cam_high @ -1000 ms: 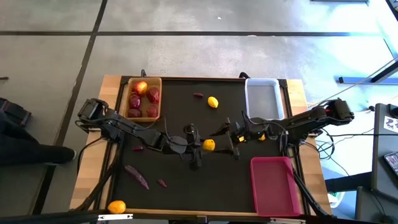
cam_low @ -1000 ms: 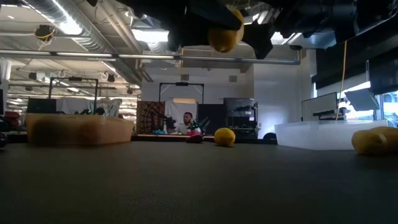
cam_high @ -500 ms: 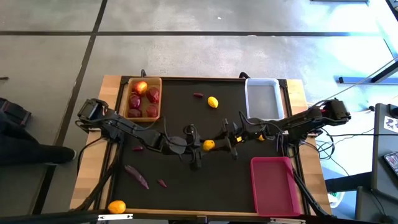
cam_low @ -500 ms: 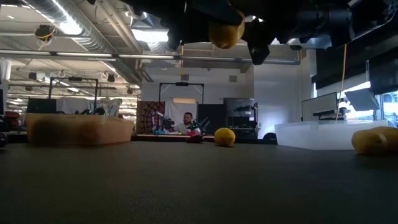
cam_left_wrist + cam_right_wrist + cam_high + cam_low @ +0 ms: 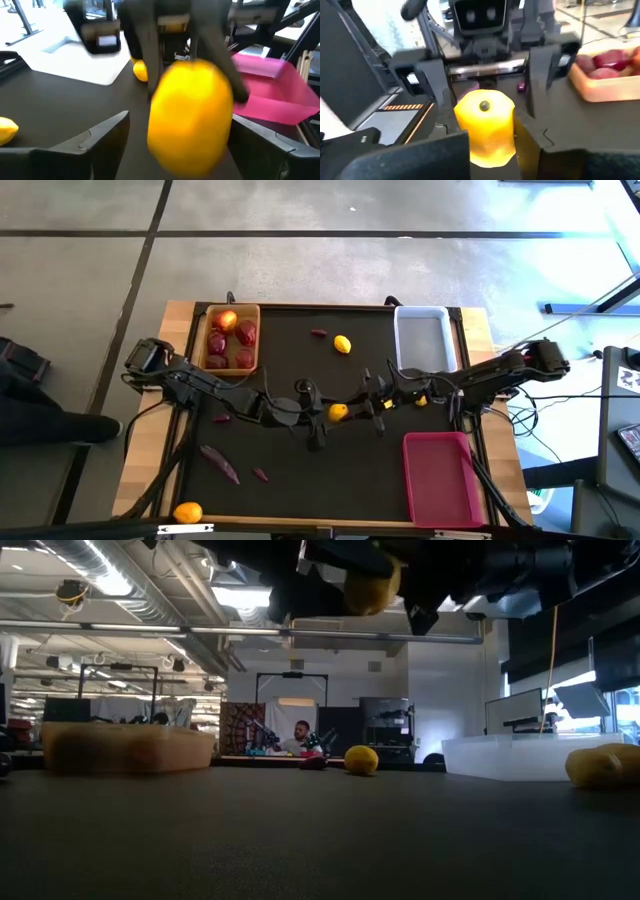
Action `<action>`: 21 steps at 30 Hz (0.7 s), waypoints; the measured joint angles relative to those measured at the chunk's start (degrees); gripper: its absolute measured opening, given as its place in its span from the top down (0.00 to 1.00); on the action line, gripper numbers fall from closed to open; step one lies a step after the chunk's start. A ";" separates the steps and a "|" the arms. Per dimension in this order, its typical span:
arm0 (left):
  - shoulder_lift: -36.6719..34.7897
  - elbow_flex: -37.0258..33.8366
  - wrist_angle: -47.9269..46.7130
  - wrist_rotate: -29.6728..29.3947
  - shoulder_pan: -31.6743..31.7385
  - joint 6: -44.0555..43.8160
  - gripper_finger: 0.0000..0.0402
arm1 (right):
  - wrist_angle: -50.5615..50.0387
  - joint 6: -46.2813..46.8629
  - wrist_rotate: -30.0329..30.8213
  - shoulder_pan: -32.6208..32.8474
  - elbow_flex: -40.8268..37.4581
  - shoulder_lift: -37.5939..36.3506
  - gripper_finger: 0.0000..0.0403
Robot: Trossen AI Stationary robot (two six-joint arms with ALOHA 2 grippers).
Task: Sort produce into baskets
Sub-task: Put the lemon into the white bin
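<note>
Mid-table, above the black mat (image 5: 300, 340): round yellow lemon-sized fruit (image 5: 338, 412) between both grippers, raised off the surface.
Right gripper (image 5: 366, 407) clenched on the fruit, fingers (image 5: 445, 150) pressed to either side; left gripper (image 5: 312, 413) released, fingers (image 5: 100, 145) spread clear of it. Tan plastic basket (image 5: 230, 370) far left, holding dark red round fruits (image 5: 245, 333); white plastic basket (image 5: 424, 340) far right; magenta-pink plastic basket (image 5: 440, 477) near right.
</note>
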 joint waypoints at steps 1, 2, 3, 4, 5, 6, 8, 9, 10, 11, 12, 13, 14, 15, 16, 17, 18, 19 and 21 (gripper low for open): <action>0.00 0.00 -0.51 0.00 0.00 -0.44 0.22 | -1.41 -0.50 0.73 0.00 0.00 -1.25 0.84; 0.00 0.00 -1.05 0.01 0.00 -1.08 0.21 | -3.45 -1.28 1.64 -0.10 0.00 -2.70 0.84; 0.00 0.00 -1.67 0.02 0.00 -1.68 0.21 | -5.73 -1.76 2.66 -0.41 0.00 -4.19 0.84; 0.00 0.00 -2.29 0.04 0.00 -2.32 0.21 | -8.18 -1.98 3.55 -0.78 0.00 -5.78 0.84; 0.00 0.00 -3.01 0.06 0.00 -2.62 0.21 | -11.23 -2.11 4.49 -1.21 0.00 -7.49 0.84; 0.00 0.00 -3.40 0.07 0.00 -2.84 0.21 | -14.04 -2.13 5.63 -1.87 0.00 -9.22 0.84; -0.01 -0.49 -2.68 0.09 0.00 -3.63 0.21 | -19.49 -2.23 8.07 -3.14 0.00 -12.77 0.84; -0.02 -0.57 -2.70 0.10 0.00 -3.90 0.21 | -22.26 -2.43 9.24 -3.95 0.00 -14.62 0.83; -0.02 -0.57 -2.63 0.21 -0.02 -3.98 0.21 | -24.91 -2.79 10.25 -4.85 0.00 -16.38 0.83; -0.02 -0.59 -2.73 0.30 -0.02 -3.96 0.21 | -27.36 -2.98 11.28 -5.73 0.00 -17.95 0.83; -0.02 -0.59 -2.64 0.31 -0.02 -3.94 0.21 | -29.75 -3.13 12.22 -6.73 0.00 -19.57 0.83; -0.02 -0.59 -2.54 0.31 -0.02 -3.92 0.21 | -32.61 -3.20 13.22 -7.85 0.00 -21.28 0.83; -0.02 -0.59 -2.58 0.28 -0.01 -3.92 0.21 | -34.78 -3.24 14.24 -8.98 -0.02 -22.82 0.83; -0.02 -0.59 -2.58 0.28 0.00 -3.90 0.21 | -36.29 -3.25 14.97 -10.15 0.00 -24.25 0.83; -0.02 -0.59 -2.67 0.28 0.02 -3.89 0.21 | -38.47 -3.31 15.56 -11.39 0.00 -25.61 0.83; -0.02 -0.59 -2.65 0.26 0.02 -3.89 0.21 | -40.89 -3.50 16.12 -12.73 0.00 -26.92 0.83; -0.02 -0.59 -2.58 0.26 0.04 -3.86 0.21 | -42.71 -4.07 16.72 -14.04 0.00 -28.02 0.83; -0.02 -0.59 -2.62 0.26 0.04 -3.83 0.21 | -44.35 -4.52 17.18 -15.31 0.00 -28.97 0.83; -0.02 -0.59 -2.66 0.26 0.04 -3.83 0.21 | -47.63 -4.91 18.49 -17.82 0.00 -30.46 0.83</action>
